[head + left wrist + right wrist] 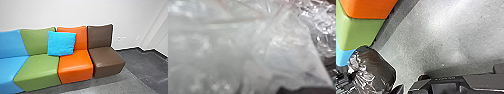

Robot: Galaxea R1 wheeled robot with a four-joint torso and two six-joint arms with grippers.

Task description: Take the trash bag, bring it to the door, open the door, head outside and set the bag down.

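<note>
The trash bag [378, 67], dark and shiny with crinkled folds, is beside the robot's body in the right wrist view, over the floor near the couch. In the left wrist view, the pale, glossy plastic of the bag [230, 50] lies very close to the camera, creased and partly see-through. It hides how my left gripper stands on it. How my right gripper stands cannot be made out; floor shows between the bag and the robot's dark plate.
A row of blue, green, orange [75, 66] and brown [107, 58] seats stands along the white wall [75, 12], with a bright blue cushion [61, 43] on it. Grey floor [140, 65] stretches to the right, towards a wall corner.
</note>
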